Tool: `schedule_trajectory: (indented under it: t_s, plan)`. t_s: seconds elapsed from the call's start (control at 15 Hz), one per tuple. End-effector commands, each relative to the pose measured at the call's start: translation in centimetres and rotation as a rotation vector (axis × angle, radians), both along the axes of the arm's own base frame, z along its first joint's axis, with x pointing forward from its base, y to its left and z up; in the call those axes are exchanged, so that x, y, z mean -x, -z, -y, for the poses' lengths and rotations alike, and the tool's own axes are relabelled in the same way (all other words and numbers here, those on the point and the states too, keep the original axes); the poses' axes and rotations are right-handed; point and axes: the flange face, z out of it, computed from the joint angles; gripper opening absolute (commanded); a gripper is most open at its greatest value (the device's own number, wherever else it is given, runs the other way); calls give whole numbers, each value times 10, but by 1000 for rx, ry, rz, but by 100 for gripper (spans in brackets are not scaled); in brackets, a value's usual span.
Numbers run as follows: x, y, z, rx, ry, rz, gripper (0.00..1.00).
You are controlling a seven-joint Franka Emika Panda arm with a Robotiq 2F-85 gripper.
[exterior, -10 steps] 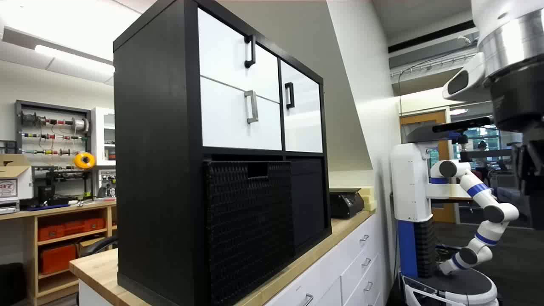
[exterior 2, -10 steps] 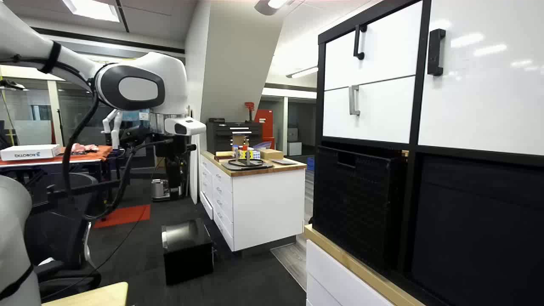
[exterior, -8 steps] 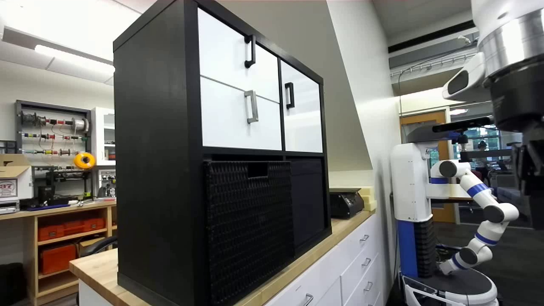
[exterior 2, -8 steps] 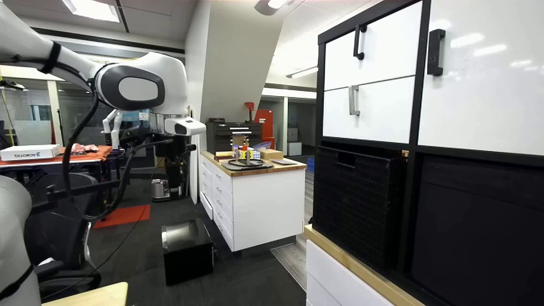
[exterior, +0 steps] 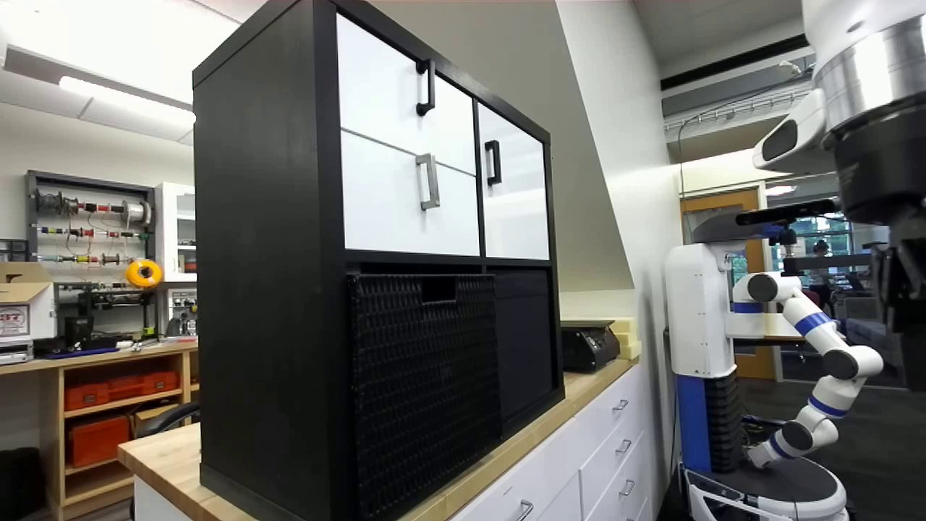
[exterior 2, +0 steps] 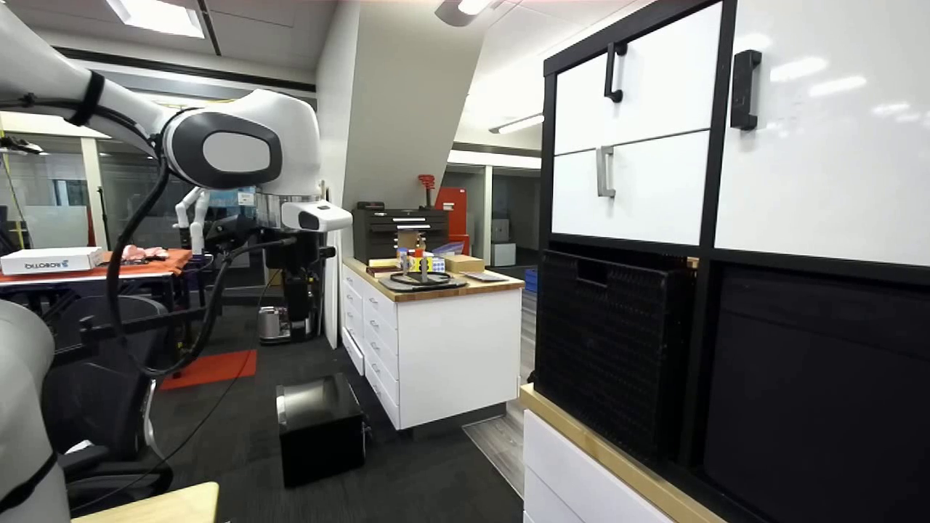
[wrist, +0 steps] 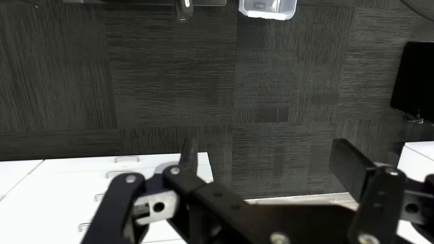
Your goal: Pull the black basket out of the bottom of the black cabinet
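Note:
The black basket (exterior: 427, 383) stands in the lower compartment of the black cabinet (exterior: 260, 253). It shows in both exterior views, with its slot near the top edge (exterior 2: 603, 349). In an exterior view a strip of its side shows, so its front stands out past the cabinet frame (exterior 2: 716, 145). My gripper (wrist: 266, 150) is open and empty, its two fingers wide apart over the floor. In an exterior view the gripper (exterior 2: 294, 298) hangs pointing down, well away from the basket. The wrist view shows neither basket nor cabinet.
White drawers with handles (exterior: 430, 181) sit above the basket. The cabinet stands on a wooden counter (exterior: 571, 387) over white drawers. A black box (exterior 2: 320, 436) is on the floor. A white island (exterior 2: 458, 349) carries several items. Another mobile robot (exterior: 702, 311) stands behind.

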Motion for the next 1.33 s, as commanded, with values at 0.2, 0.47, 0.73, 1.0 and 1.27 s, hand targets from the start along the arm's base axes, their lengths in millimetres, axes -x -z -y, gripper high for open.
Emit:
schedule_trajectory:
  t_s: [0.2, 0.47, 0.73, 1.0, 1.27]
  plan:
    - [-11, 1, 15, 14, -10, -10, 100]
    - [-32, 4, 35, 50, -31, -25, 100]
    - [-63, 12, 59, 113, -51, -40, 100]
    - [-106, 21, 86, 194, -20, -14, 100]
    - [-146, 33, 107, 232, 16, 19, 100]
